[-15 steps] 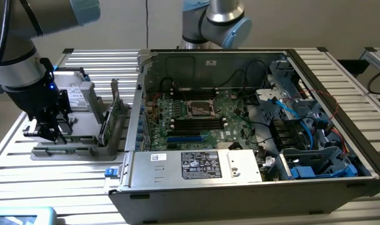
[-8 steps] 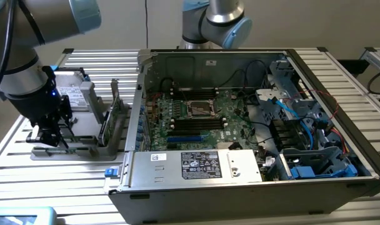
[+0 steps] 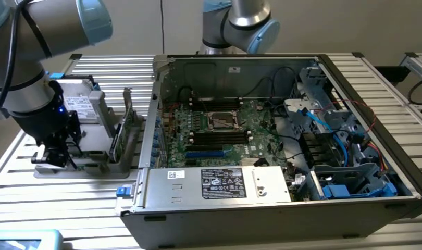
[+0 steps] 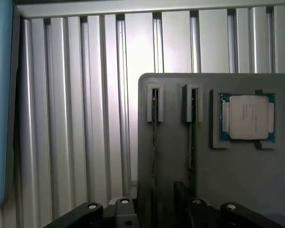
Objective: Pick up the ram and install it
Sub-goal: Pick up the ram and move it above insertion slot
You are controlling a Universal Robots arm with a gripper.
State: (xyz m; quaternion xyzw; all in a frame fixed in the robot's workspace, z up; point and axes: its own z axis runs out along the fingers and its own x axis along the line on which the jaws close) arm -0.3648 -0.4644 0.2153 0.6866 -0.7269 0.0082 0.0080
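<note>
Your gripper (image 4: 160, 194) sits low over the gray holder (image 4: 237, 180), at the exterior view's left of the case (image 3: 267, 213). Its fingers (image 4: 180, 199) are parted, straddling the ram (image 4: 154, 142), which stands on edge in a slot.

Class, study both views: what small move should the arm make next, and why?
Probably lower the gripper straight down a little. Its jaws stand apart on either side of the edge-on ram, which sits in a slot of the grey holder near the CPU. Nothing is gripped yet.
</note>
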